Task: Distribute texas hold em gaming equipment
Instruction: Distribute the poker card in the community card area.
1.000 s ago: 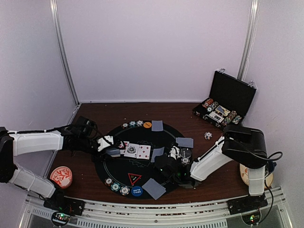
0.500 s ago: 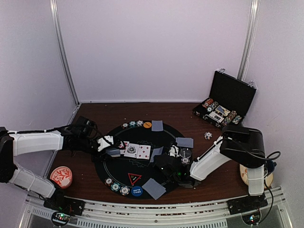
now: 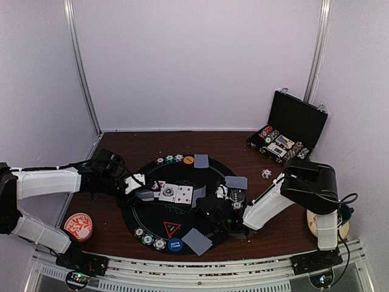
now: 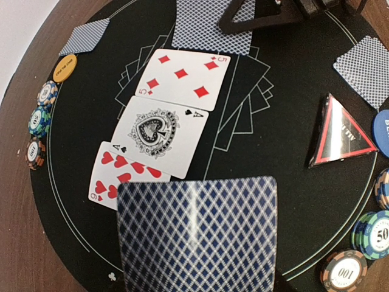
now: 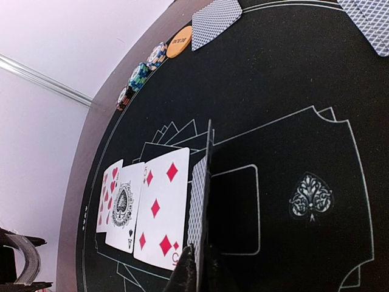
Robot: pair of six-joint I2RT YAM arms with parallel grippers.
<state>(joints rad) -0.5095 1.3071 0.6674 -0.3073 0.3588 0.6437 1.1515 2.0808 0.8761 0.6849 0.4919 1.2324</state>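
1 high rear camera overlooks the whole bench (image 3: 121, 146); 2 close wrist cameras, facing the mat (image 4: 273, 152), share its 3 face-up cards (image 4: 164, 134).

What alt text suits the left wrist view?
Nine of hearts, ace of spades and five of diamonds lie face up in a row on a black mat, behind a blue-backed card filling the foreground. A red triangle marker lies at right.

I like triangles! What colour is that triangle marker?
Triangle marker: black with a red border, clearest in the left wrist view.
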